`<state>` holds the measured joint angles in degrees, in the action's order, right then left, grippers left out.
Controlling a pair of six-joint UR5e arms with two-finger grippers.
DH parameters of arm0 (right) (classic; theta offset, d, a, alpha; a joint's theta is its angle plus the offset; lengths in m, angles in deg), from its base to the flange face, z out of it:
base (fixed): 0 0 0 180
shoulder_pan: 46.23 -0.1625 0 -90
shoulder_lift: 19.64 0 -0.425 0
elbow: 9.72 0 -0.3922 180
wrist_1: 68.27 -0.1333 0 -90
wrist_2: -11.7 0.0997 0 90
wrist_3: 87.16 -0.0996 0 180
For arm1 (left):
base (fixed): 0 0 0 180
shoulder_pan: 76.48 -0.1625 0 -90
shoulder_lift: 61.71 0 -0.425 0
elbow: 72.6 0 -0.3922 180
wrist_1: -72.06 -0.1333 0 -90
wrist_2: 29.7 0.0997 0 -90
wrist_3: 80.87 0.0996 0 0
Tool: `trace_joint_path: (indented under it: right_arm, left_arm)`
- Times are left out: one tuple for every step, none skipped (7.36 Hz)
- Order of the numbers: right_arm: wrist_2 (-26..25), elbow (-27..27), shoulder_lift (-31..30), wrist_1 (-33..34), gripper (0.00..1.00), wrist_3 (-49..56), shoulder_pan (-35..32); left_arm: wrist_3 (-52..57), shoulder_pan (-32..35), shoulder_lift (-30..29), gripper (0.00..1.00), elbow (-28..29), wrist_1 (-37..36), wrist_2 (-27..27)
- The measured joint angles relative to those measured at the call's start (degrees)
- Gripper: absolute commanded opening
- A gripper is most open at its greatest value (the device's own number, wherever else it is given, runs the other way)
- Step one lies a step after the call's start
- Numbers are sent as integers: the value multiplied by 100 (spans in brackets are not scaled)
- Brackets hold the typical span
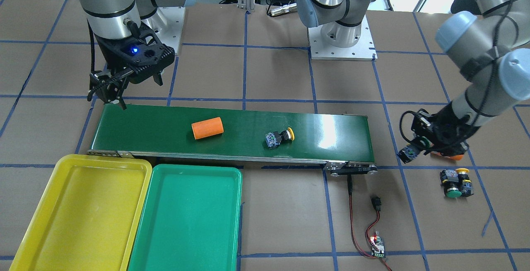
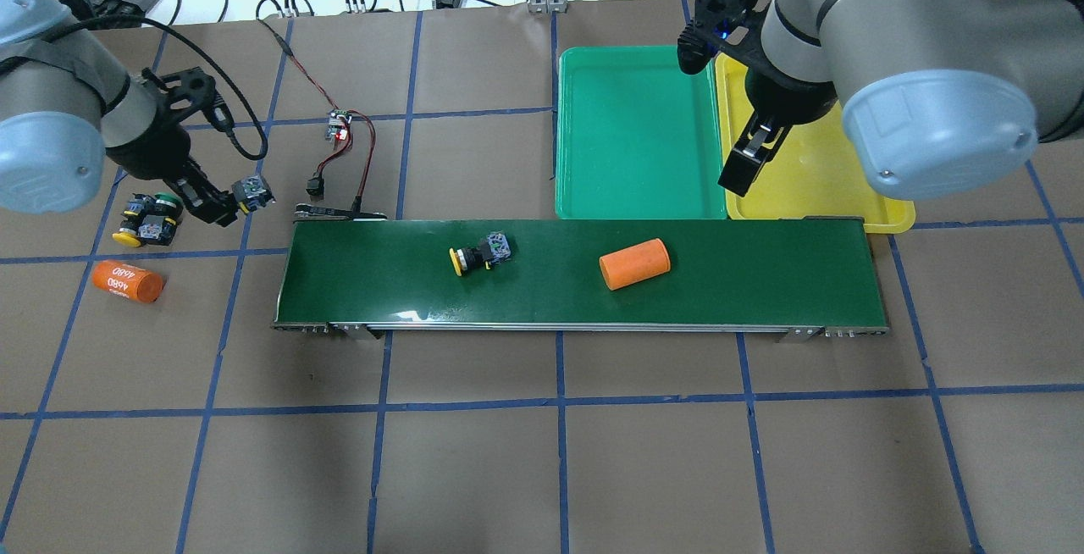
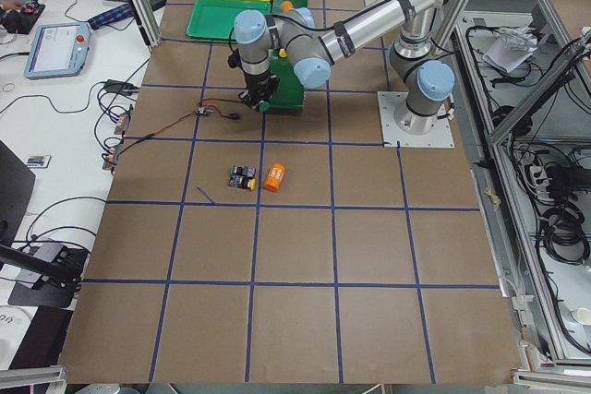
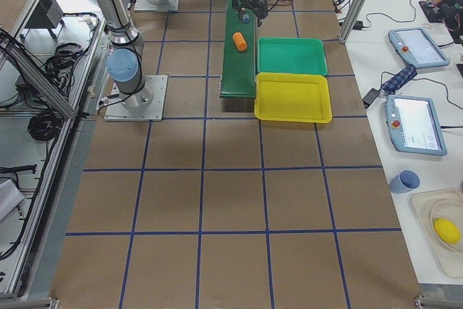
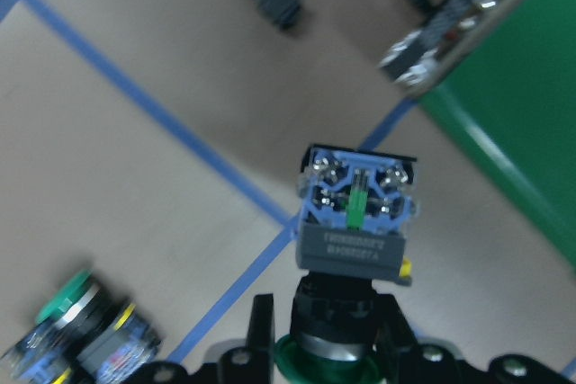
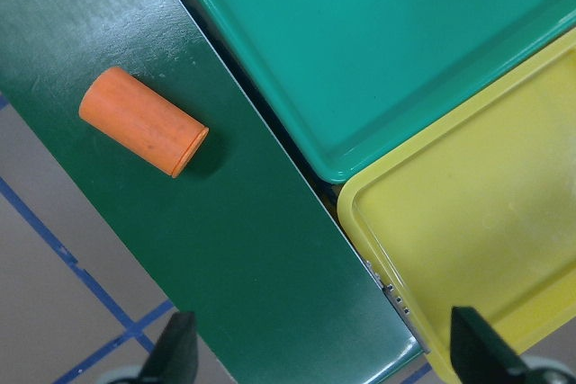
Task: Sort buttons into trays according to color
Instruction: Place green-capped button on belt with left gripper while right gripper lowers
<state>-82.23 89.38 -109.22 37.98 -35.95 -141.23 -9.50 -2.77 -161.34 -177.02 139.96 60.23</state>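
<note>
The left gripper [image 2: 230,205] has its jaws shut around a green-capped push-button switch with a black body and a blue-grey block [image 5: 355,213]. It holds the switch above the brown tabletop [image 2: 508,452], near one end of the long dark-green belt [image 2: 762,283]. I think this is the carrying step. Next, the switch needs to go over the belt end and be let go low down, so it does not roll off.

The right gripper [image 1: 108,90] waits at the other end of the belt, near the trays, with its jaws wide and nothing in them.

There are four switches. One is held. A yellow-capped one [image 2: 478,255] lies on the belt. A yellow and green pair [image 1: 455,182] sit touching on the tabletop.

There are two trays, a shallow yellow plastic tray [image 1: 62,221] and a shallow green plastic tray [image 1: 186,221], both with no switches in them.

There are two orange cylinders, one on the belt [image 2: 634,263] and one on the tabletop [image 2: 127,281].
</note>
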Motion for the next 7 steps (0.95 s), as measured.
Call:
trace_joint_path:
  right_arm:
    - [-6,183,3,318,100,593,19]
    - [29,328,6,569,100,1325,79]
    - [207,431,11,686,100,2023,205]
    - [518,507,18,725,100,2687,385]
    - [771,577,27,728,100,3401,561]
    - [892,661,33,702,100,4023,674]
    - [897,764,35,681,100,4352,719]
  left_arm:
    - [10,387,142,0,-185,-12,25]
    - [47,622,218,0,-445,-96,31]
    - [88,744,263,0,-765,-341,18]
    - [89,798,290,0,-1024,-617,-16]
    - [40,836,310,0,-1181,-761,-52]
    - [-74,896,313,0,-1260,-830,-110]
    - [-247,992,309,0,-1287,-866,-181]
